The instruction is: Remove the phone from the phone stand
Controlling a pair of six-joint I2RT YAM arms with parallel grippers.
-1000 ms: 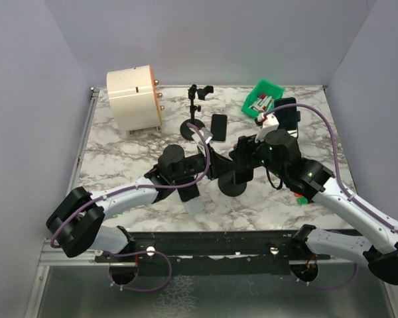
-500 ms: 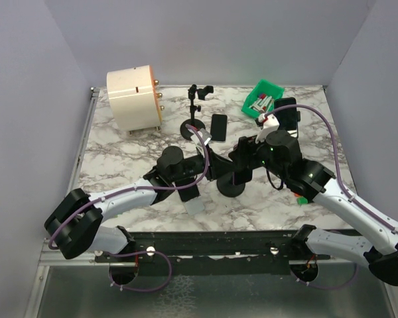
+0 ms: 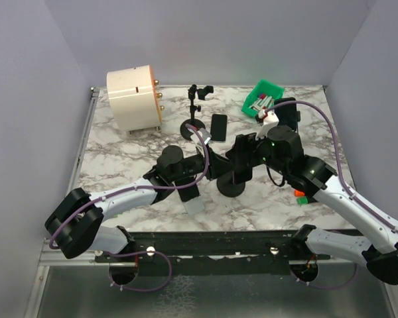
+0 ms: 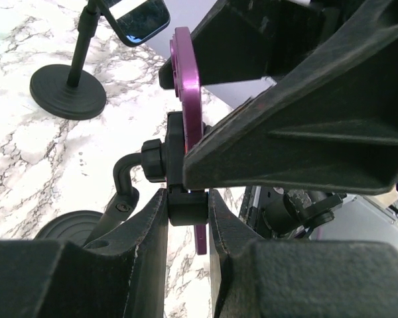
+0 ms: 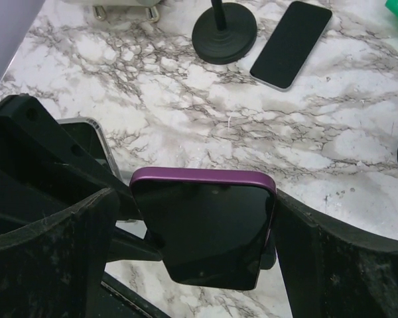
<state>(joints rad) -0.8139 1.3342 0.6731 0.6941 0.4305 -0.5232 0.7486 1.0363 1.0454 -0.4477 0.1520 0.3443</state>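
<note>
Shows a purple phone (image 5: 202, 225) clipped in the phone stand (image 4: 162, 159) midway across the marble table (image 3: 113, 159), standing on end, long axis near vertical, dark screen toward the right gripper (image 5: 198, 205). Shows that claw spread wide either side, and the left gripper (image 4: 188, 212) pinching the stand's joint.

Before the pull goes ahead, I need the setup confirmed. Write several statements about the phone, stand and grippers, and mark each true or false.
1. The purple phone sits in the phone stand. True.
2. The left gripper hangs clear of the stand. False: it is clamped on the stand's neck.
3. A second phone lies flat on the table. True.
4. The green bin sits at the near left corner. False: it is at the far right.
5. The right gripper has a finger on either side of the purple phone. True.
</note>
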